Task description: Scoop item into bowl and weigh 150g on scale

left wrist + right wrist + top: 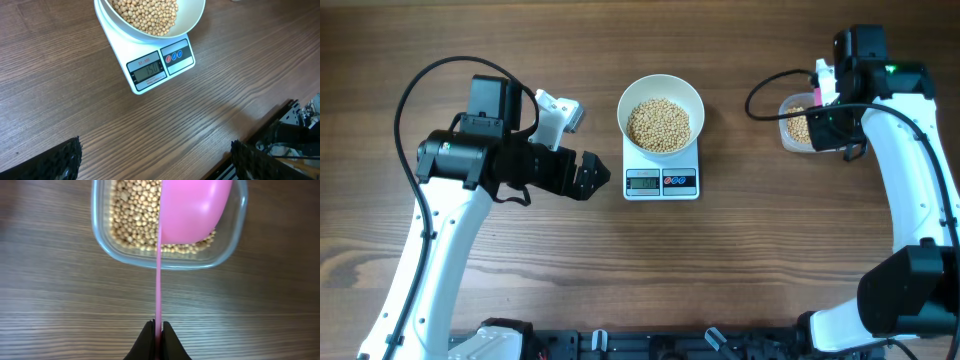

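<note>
The right claw (159, 332) is pinched together on the thin handle of a pink scoop (192, 210). It grips the far end of the handle, which lets the cup reach forward well clear of the fingers. The cup hangs over the clear tub (102, 240), above the spare beans (130, 225) lying inside. Any stray bean would likely drop back into the stock and not onto the worktop (520, 280).

The left claw (592, 178) stands with its fingers wide apart and holds nothing. It sits high, just to the left of the scale (661, 182), and its wrist camera looks straight at the display (147, 69). The reading appears to match the target weight, so I judge the weighing done or nearly so.

The bowl (192, 22) sits centred on the scale platform with a mound of beans in it. It overhangs the platform's edge slightly but leaves the front panel uncovered.

Bare wood lies open between scale and tub, giving the scoop a free path. The left claw is the one close neighbour of the scale. The tub's raised rim is the edge to clear on lifting out.
</note>
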### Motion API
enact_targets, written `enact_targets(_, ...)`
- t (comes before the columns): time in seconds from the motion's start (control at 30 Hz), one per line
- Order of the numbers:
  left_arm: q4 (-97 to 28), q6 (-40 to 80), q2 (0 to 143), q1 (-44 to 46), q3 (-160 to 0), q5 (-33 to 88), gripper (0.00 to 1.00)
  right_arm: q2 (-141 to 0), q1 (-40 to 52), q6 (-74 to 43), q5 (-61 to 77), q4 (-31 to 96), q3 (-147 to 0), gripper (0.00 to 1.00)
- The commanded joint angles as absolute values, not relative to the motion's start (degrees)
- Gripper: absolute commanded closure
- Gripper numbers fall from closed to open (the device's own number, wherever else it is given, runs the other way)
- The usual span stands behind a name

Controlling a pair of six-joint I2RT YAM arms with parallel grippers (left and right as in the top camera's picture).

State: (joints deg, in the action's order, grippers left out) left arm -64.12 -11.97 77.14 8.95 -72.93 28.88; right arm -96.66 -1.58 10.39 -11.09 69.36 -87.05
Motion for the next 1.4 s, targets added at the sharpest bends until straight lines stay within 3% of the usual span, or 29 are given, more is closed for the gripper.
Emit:
enact_targets(0.0,-64.1,-13.1,76.2,9.2,-73.2,30.0,0.0,-94.1,-2.4,7.3,-4.9,68.8,-87.5,0.96)
enact_targets(0.2,-64.1,-13.1,76.2,9.2,-73.2,30.0,0.0,-87.5,-6.6,7.4,3.2,66.4,-87.5,0.96)
enact_targets(0.67,-64.1,-13.1,76.2,9.2,-73.2,30.0,0.0,-76.9,-15.4,7.5,37.6,66.5,-87.4,0.96)
enact_targets(1.37,-64.1,-13.1,76.2,9.2,-73.2,30.0,0.0,-82.1,-15.2,7.6,42.1,73.3,-70.5,0.96)
